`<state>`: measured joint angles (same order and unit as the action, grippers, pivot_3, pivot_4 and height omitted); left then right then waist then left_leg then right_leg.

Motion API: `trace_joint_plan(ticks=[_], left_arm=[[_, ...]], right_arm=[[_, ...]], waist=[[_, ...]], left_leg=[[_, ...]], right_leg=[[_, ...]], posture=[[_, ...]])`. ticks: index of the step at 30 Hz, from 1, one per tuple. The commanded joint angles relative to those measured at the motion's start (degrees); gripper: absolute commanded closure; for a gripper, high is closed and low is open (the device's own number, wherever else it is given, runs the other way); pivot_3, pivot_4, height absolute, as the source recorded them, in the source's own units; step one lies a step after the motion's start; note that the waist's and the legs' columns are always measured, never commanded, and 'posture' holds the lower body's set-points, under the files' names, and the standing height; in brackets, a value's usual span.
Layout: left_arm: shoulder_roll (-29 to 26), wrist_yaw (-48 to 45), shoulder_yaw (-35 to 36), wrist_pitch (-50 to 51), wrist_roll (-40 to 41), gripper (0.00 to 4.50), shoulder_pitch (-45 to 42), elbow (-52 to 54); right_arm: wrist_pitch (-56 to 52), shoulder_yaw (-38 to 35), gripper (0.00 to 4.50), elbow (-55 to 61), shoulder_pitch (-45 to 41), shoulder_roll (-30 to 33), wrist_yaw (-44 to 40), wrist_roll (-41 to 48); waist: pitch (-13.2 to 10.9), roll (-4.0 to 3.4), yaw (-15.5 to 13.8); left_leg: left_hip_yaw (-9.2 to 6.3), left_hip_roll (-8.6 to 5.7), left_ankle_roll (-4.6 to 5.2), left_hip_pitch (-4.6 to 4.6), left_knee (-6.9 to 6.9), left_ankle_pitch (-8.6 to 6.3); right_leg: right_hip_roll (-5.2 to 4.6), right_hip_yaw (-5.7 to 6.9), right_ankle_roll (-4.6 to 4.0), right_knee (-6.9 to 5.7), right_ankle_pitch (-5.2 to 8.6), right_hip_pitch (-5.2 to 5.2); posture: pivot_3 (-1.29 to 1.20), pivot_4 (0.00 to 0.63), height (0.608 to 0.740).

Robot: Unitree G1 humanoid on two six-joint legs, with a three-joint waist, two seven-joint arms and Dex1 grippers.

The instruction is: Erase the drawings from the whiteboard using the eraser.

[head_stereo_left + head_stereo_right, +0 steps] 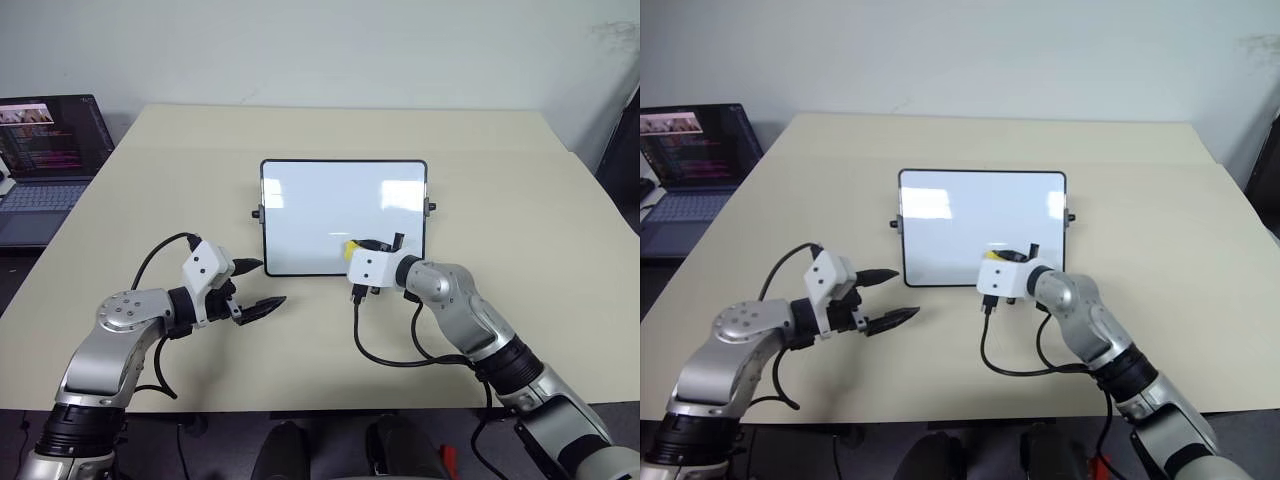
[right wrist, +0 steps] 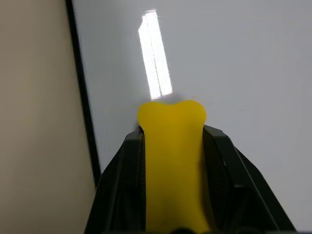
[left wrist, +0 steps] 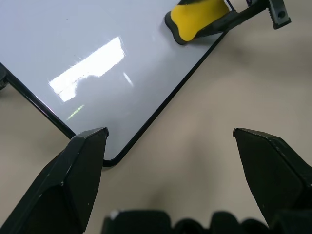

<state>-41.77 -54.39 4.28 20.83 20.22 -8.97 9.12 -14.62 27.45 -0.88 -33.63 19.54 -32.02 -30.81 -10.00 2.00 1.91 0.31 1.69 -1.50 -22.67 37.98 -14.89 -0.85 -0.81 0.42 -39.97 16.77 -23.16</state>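
At the frame's centre, the right gripper (image 2: pixel 171 141) has its jaws clenched on a yellow eraser (image 2: pixel 171 161) against a glossy, clean-looking whiteboard (image 1: pixel 320 205). Lower left, the left gripper (image 1: pixel 262 285) has its jaws spread wide over the counter (image 1: pixel 500 180).

yellow eraser (image 2: pixel 171 146) on glossy white whiteboard (image 1: pixel 330 205), near edge

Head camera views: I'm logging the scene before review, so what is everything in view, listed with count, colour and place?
Rectangular glossy whiteboard: one, white with thin black frame, centre of table; no marks seen on it.
Small block eraser: one, yellow with black part, on the board's near edge.
Wide table: one, beige, under everything.
Open laptop: one, dark, beside the table's far left corner.
Left gripper: one, black, jaws open, near the board's left corner.
Right gripper: one, black, jaws shut on the eraser.
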Motion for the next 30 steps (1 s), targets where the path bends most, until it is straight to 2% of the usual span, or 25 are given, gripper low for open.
trace_joint_plan(ticks=[1,5,10,12,17,20,25,30], left_arm=[[0.1,0.0,0.1,-0.7,0.2,0.0,-0.6,1.3],[0.3,0.1,-0.1,-0.7,0.1,0.0,-0.7,1.2],[0.5,0.3,0.0,-0.5,0.1,0.0,-0.6,1.6],[0.4,0.3,0.1,-0.5,0.2,0.0,-0.4,1.6],[0.5,0.4,0.0,-0.5,0.2,0.0,-0.5,1.6],[0.6,0.3,-0.2,-0.5,0.2,0.0,-0.8,1.6],[0.7,0.4,-0.3,-0.4,0.3,0.0,-1.3,1.6],[1.2,0.8,-0.3,0.0,0.8,0.0,-1.7,3.0]], right_arm=[[0.8,-3.1,3.27,-1.7,-3.5,-1.3,3.9,0.0],[2.0,-2.0,3.27,-4.6,-5.1,-2.2,4.1,0.1],[0.4,1.2,3.27,-4.7,-2.3,0.1,-3.8,0.4],[0.4,1.1,3.27,-4.1,-1.7,0.3,-4.3,0.4],[3.2,-2.6,3.27,-6.1,-5.9,-2.1,4.1,0.1],[4.3,-3.6,3.27,-6.7,-7.2,-3.2,6.3,1.0],[2.9,-3.9,3.27,-5.1,-5.0,-3.5,3.9,2.9],[-1.2,-9.0,3.27,4.2,0.6,-4.4,2.3,9.1]], waist=[[0.0,-0.01,-0.1],[0.0,0.0,-0.1],[0.0,0.01,-0.1],[0.0,0.02,-0.1],[0.0,0.0,-0.1],[0.0,0.0,-0.1],[0.0,0.0,-0.1],[0.0,-0.01,-0.2]], left_leg=[[0.0,0.0,0.0,-0.01,0.0,0.0],[0.0,-0.02,-0.01,-0.08,-0.02,-0.01],[-0.01,-0.02,-0.01,-0.09,-0.06,-0.03],[-0.03,-0.02,-0.01,-0.06,-0.05,-0.02],[-0.02,-0.01,0.02,0.0,-0.01,0.01],[-0.01,-0.01,0.03,0.0,-0.01,0.05],[-0.01,-0.01,0.01,-0.12,-0.07,0.03],[-0.06,0.0,-0.01,-0.23,-0.12,0.0]], right_leg=[[0.0,0.0,0.0,0.0,0.0,-0.01],[-0.03,0.01,0.0,0.03,0.0,-0.03],[-0.04,0.03,-0.01,0.08,0.01,-0.03],[-0.04,0.04,-0.01,0.07,0.01,0.0],[-0.03,0.03,-0.02,0.0,-0.01,0.01],[-0.01,0.01,-0.06,0.0,-0.06,0.0],[-0.02,0.03,-0.07,0.07,-0.04,-0.06],[-0.06,0.09,-0.07,0.23,-0.01,-0.06]], posture=[[0.0,0.15,0.74],[0.0,0.15,0.74],[0.0,0.15,0.74],[0.0,0.15,0.74],[0.0,0.15,0.74],[0.0,0.15,0.74],[0.0,0.15,0.74],[0.0,0.15,0.74]])
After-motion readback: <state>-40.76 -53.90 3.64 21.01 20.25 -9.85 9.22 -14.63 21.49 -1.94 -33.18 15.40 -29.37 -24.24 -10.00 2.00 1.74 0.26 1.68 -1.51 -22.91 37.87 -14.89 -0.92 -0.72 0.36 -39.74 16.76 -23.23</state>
